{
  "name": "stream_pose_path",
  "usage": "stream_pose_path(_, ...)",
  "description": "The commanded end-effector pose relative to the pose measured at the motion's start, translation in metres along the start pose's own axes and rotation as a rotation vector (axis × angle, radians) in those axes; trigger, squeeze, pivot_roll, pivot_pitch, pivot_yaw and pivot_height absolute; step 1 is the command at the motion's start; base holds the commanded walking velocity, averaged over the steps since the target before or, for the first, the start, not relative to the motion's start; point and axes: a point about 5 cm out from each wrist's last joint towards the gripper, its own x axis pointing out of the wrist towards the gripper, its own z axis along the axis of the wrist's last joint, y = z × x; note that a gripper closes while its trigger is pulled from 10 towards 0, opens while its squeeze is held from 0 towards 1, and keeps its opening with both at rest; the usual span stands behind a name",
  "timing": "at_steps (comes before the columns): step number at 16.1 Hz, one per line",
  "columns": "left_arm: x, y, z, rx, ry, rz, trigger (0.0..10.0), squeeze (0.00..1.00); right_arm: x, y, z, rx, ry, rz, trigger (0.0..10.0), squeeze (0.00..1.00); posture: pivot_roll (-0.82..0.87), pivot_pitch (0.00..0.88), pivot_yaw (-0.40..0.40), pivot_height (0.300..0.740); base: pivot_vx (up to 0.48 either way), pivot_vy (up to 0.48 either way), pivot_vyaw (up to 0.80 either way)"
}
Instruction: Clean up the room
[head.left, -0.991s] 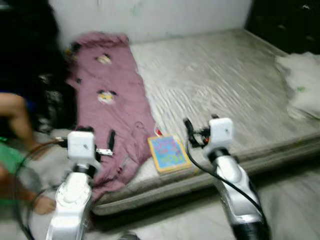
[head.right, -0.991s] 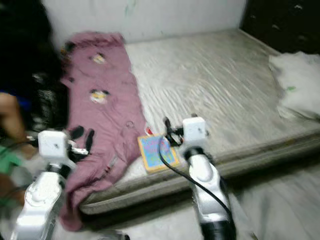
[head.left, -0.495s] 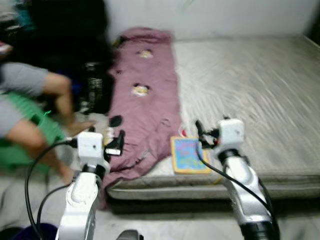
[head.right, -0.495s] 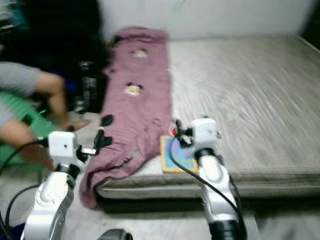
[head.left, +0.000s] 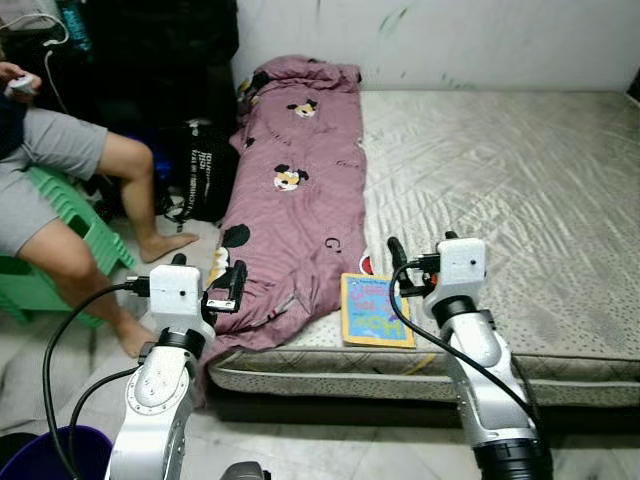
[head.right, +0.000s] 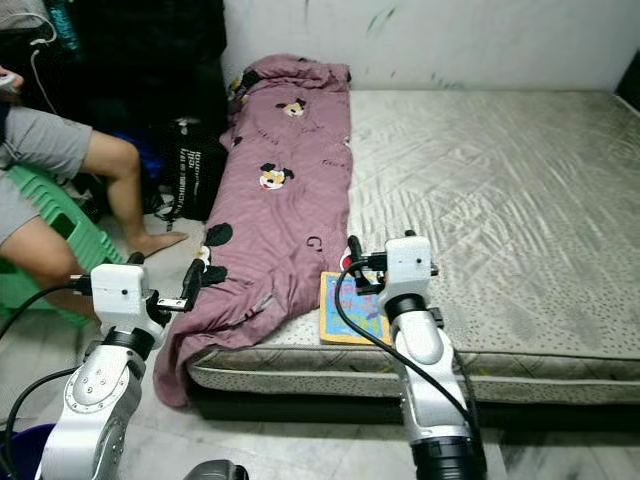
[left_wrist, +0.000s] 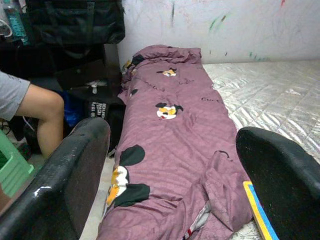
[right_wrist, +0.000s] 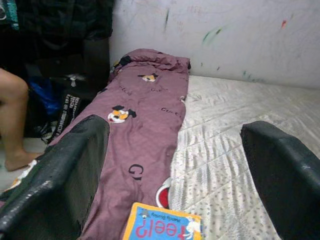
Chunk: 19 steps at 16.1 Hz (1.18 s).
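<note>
A purple cartoon-print blanket (head.left: 295, 200) lies along the left edge of a bare grey mattress (head.left: 520, 200), and its near end hangs over the corner toward the floor. A yellow-bordered children's book (head.left: 373, 310) rests flat on the mattress near the front edge, beside the blanket. My left gripper (head.left: 228, 285) hovers open at the blanket's hanging end, nothing between its fingers (left_wrist: 75, 175). My right gripper (head.left: 400, 272) is open well above the book, and the book's top (right_wrist: 162, 229) shows between its fingers (right_wrist: 65, 170).
A person (head.left: 60, 190) sits on a green stool (head.left: 75, 250) at the left, bare feet on the floor. A black bag (head.left: 205, 170) leans between the person and the mattress. A purple bucket (head.left: 45, 450) stands at the bottom left. A marked white wall is behind.
The camera has swung left and steadied: the person and bag came into view and the white cloth at the right left it. Both arms have shifted a little at the same raised height.
</note>
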Motion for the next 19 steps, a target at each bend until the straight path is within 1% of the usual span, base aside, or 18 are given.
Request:
stream_pose_path(1,0.0023,0.0018,0.0044,0.009,-0.021,-0.006,10.0,0.0,0.0044,0.0033,0.0033,0.001,-0.013,0.009,10.0,0.0,0.06,0.0,-0.003,0.74,0.0,0.0,0.0)
stream_pose_path(13,0.0026,0.0022,0.0041,0.004,-0.017,-0.026,10.0,0.0,0.004,0.002,0.0006,-0.003,-0.008,-0.005,10.0,0.0,0.07,0.0,0.005,0.74,0.292,0.0,0.0)
stream_pose_path(19,0.0034,0.0021,0.0031,0.013,-0.012,-0.008,10.0,0.0,0.0044,0.0028,-0.0001,-0.009,-0.007,0.0,10.0,0.0,0.07,0.0,0.004,0.74,0.0,0.0,0.0)
